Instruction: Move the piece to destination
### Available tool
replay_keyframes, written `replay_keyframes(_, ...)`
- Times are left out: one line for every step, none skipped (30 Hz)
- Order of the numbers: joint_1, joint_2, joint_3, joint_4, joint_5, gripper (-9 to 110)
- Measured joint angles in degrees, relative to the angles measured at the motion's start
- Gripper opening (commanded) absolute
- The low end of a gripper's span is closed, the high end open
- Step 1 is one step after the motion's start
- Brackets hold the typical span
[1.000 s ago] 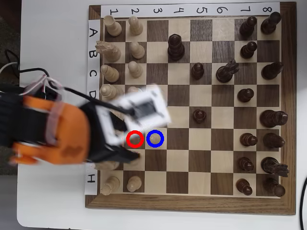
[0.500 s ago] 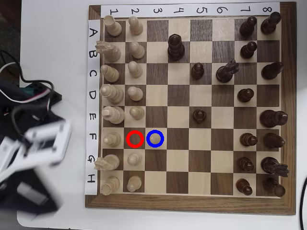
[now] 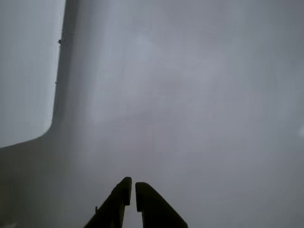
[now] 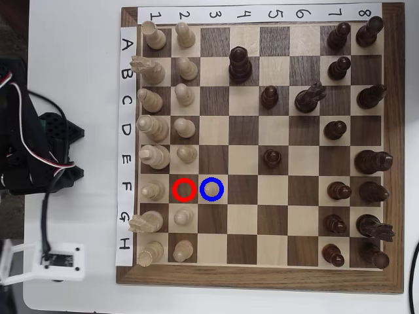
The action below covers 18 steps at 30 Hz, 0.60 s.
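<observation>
The hand (image 3: 133, 187) shows at the bottom middle of the wrist view. Its two dark fingers are almost closed, with only a thin slit between them. Nothing is in that slit. The rest of that view is grey and foggy, so it does not show the board.

In the overhead view the arm (image 4: 26, 150) sits at the left edge of the frame, on the white tabletop (image 4: 78, 65), well away from the chessboard (image 4: 262, 278). I cannot see the hand there.

The piece (image 4: 211, 189) looks like it is standing inside the blue ring, a little below and left of the middle of the frame. That ring marks the destination (image 4: 211, 199). The red ring (image 4: 184, 190) just to its left has no pawn in it. So the job looks done, or very close to done.

What could go wrong now? I think the worst thing would be the hand coming back over the board. It could bump the piece out of the blue ring. It could also tip the pale pawn below (image 4: 184, 214) or the pale pawn above (image 4: 187, 154), because they stand near. The foggy wrist view would make aiming hard. Closed fingers would push a pawn, not grab it.
</observation>
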Motion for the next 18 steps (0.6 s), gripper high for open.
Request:
replay_keyframes(0.4,0.9,2.7,-1.1,0.7,0)
replay_keyframes(0.9,1.8,5.3,-2.0,1.2,0)
replay_keyframes(1.4,2.5,7.7,-2.8,1.8,0)
replay_keyframes(1.8,3.7,10.2,-3.7,2.0,0)
replay_keyframes(2.2,5.0,12.7,-4.4,2.2,0)
replay_keyframes(2.6,6.3,15.2,-5.0,2.3,0)
replay_keyframes(3.0,7.6,17.8,-5.8,2.3,0)
replay_keyframes(3.3,9.1,20.3,-6.8,2.3,0)
replay_keyframes(3.6,10.1,22.8,-7.6,2.3,0)
replay_keyframes(3.7,10.9,25.0,-8.7,2.0,0)
replay_keyframes(3.7,11.7,27.0,-9.5,2.4,0)
replay_keyframes(3.7,12.3,28.8,-10.2,2.6,0)
replay_keyframes(3.7,12.9,30.3,-10.6,2.9,0)
replay_keyframes(3.7,13.2,31.0,-10.6,3.0,0)
replay_keyframes(3.7,14.2,32.2,-10.5,3.2,0)
replay_keyframes(3.7,15.8,33.7,-10.0,3.2,0)
replay_keyframes(3.8,15.7,34.5,-9.7,3.2,0)
replay_keyframes(3.8,16.1,35.0,-9.4,3.2,0)
